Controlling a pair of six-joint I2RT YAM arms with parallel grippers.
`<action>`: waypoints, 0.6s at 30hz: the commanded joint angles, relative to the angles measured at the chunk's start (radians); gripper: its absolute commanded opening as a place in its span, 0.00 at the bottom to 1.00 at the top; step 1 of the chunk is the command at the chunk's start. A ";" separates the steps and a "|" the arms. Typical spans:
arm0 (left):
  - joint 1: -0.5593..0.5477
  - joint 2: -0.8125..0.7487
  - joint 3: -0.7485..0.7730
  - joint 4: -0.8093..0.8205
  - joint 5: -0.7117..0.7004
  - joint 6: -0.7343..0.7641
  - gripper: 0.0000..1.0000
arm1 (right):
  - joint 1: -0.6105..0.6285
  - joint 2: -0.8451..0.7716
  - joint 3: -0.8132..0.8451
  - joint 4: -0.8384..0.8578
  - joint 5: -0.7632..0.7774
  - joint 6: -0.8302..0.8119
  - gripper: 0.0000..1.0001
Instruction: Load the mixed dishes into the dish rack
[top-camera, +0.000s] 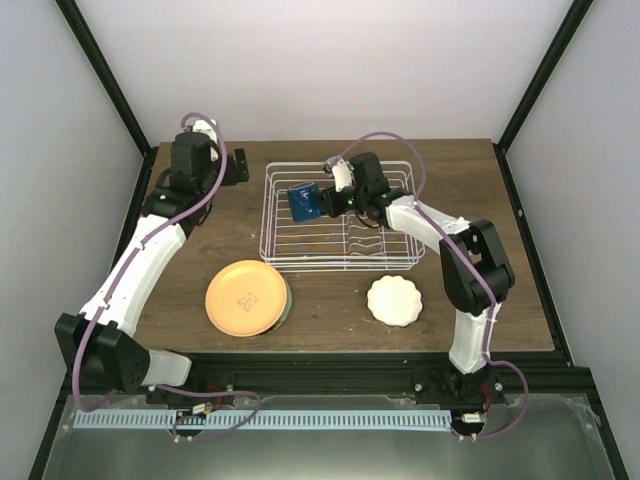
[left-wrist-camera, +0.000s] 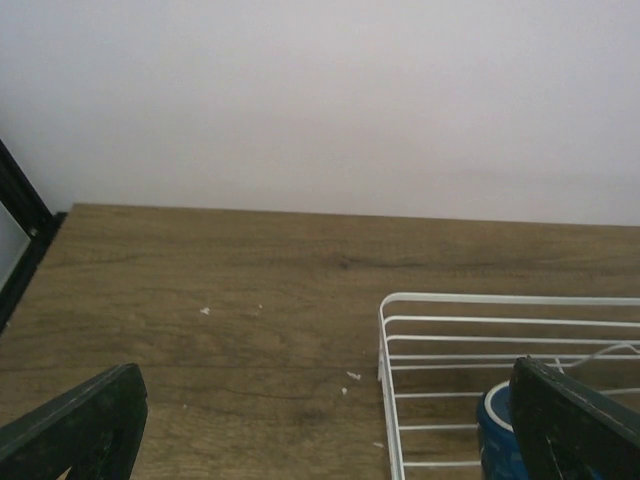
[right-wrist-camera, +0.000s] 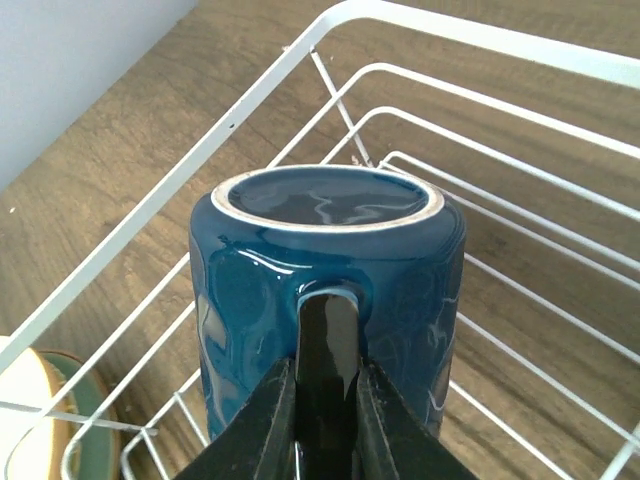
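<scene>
Right tool (right-wrist-camera: 325, 405) on mug (right-wrist-camera: 330, 260) in rack (right-wrist-camera: 500, 90)

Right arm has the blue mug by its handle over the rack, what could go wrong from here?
The right gripper pinches only the glossy handle, so the dark blue mug might swivel or slip. The mug is tilted over the dish rack wires; released like this, it may roll onto its side.
</scene>
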 joint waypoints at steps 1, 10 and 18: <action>0.028 0.020 0.028 -0.054 0.107 -0.037 1.00 | 0.012 -0.109 -0.103 0.410 0.057 -0.045 0.01; 0.039 0.043 0.000 -0.034 0.118 -0.016 1.00 | 0.038 -0.047 -0.170 0.639 0.067 -0.040 0.01; 0.065 0.050 -0.013 -0.037 0.143 -0.017 1.00 | 0.075 0.060 -0.097 0.678 0.063 -0.061 0.01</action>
